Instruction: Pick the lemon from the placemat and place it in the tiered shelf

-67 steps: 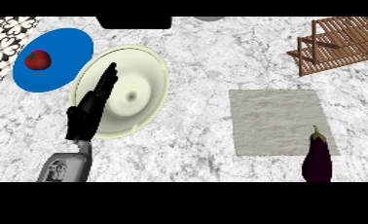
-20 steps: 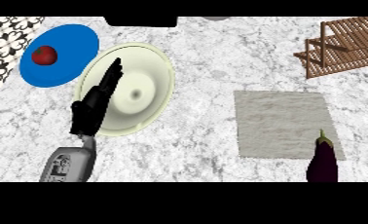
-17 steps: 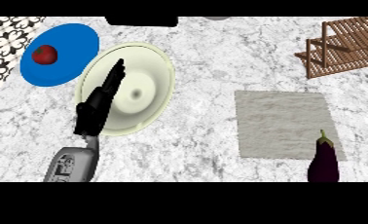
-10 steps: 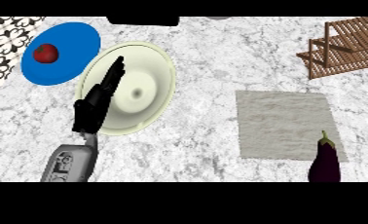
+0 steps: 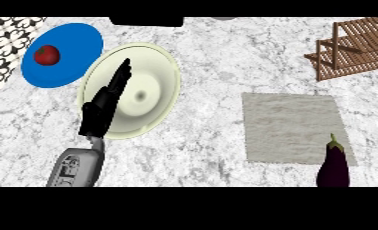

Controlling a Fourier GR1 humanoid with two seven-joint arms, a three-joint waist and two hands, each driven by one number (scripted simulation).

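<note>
Desk [image 5: 214, 64]: white-grey marbled stone, filling your whole view; of the room you see only a dark object at the far edge and a black-and-white patterned patch at the far left.

Placemat [image 5: 291, 126]: grey square cloth, right of centre, lying flat. You will find no lemon on it. The only thing there is an eggplant [image 5: 334, 164], dark purple, at its near right corner and partly over the edge.

Pale green plate [image 5: 140, 91]: left of centre, nothing on it.

Blue plate [image 5: 70, 56]: far left, just beside the green one, carrying a small red fruit [image 5: 46, 55].

Tiered shelf [image 5: 347, 49]: slatted wood, far right, well apart from the hand; nothing shows in it.

Left hand [image 5: 100, 111]: over the green plate's left side, fingers straight and together, holding nothing.

Right hand: not in your view.

Progress, as a judgement: nothing picked, nothing placed. The whole task remains, and the lemon is nowhere to be seen.
</note>
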